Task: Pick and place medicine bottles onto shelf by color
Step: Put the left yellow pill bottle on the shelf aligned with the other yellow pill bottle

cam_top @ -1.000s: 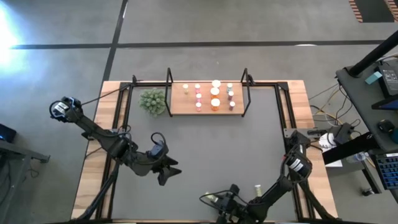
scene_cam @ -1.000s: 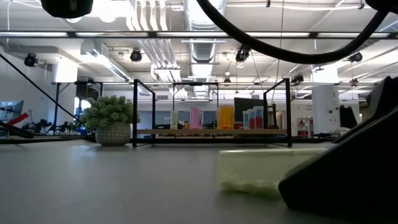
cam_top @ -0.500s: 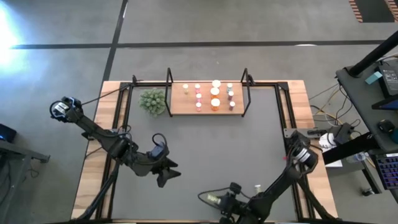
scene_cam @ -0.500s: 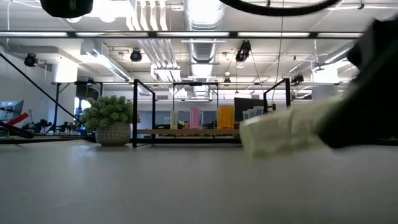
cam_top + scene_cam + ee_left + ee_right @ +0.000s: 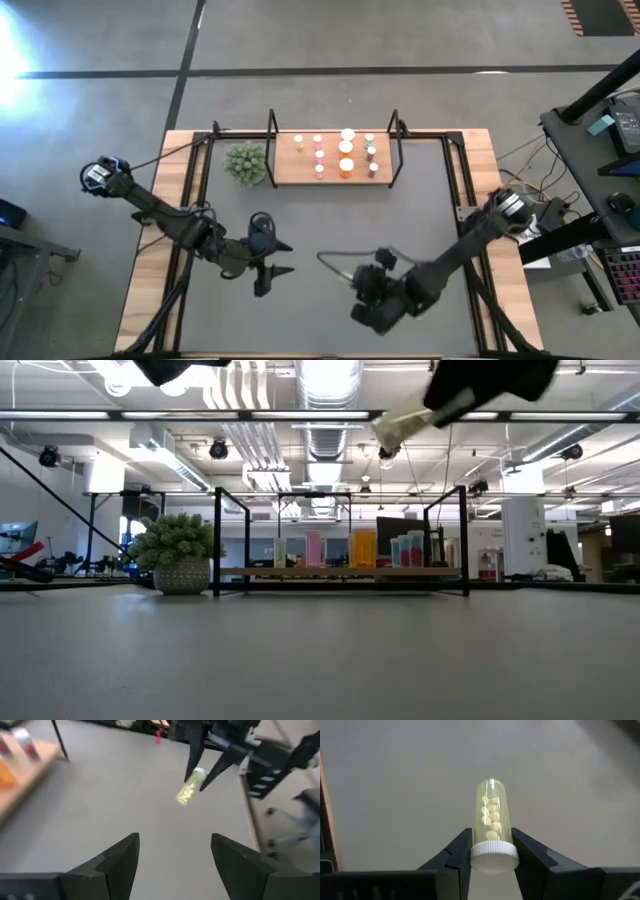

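- Right claw (image 5: 492, 851) pinches one yellow-green bottle (image 5: 492, 822) by its cap, above the mat's near middle.
- Left claw (image 5: 172, 852) spread, empty.
- Twelve bottles (image 5: 345, 165) stand on one far shelf (image 5: 290, 172).

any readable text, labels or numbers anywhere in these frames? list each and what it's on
None readable.
Yellow-green bottle in the right gripper: clear body, pills inside, white cap, no label showing.
Bottles on the shelf: too small to tell any print.
Room behind the table in the low view: signs and screens too small to read.
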`<action>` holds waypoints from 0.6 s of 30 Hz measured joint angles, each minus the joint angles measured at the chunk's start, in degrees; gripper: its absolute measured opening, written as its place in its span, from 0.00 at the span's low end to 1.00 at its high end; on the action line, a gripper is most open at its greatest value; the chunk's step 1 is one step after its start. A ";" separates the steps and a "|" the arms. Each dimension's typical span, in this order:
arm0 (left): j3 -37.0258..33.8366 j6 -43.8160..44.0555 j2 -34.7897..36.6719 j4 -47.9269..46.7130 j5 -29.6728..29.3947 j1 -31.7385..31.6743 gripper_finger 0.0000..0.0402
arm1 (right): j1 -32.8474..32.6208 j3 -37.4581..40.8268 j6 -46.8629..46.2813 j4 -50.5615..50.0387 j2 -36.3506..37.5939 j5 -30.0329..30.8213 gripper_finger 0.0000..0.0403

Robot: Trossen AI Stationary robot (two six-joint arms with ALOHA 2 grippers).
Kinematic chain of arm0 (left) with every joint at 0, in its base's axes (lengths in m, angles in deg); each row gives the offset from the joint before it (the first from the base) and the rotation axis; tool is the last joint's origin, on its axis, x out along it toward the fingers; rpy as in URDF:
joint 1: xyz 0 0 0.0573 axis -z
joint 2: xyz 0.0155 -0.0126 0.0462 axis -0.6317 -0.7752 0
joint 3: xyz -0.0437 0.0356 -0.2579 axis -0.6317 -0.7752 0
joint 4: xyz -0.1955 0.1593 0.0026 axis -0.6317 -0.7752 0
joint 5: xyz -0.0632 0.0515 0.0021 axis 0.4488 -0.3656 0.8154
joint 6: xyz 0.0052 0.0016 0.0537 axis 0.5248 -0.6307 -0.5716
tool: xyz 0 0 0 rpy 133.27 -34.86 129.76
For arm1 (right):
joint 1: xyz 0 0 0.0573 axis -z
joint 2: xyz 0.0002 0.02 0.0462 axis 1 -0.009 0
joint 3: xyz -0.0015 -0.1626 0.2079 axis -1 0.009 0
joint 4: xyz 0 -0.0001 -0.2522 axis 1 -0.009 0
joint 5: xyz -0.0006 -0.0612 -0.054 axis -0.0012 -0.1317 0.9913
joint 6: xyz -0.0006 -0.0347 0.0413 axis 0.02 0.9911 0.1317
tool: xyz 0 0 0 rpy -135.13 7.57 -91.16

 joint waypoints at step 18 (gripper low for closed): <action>0.00 -20.92 -0.02 2.65 5.41 -16.28 0.57 | 23.13 -0.09 5.57 -0.86 10.74 -22.64 0.27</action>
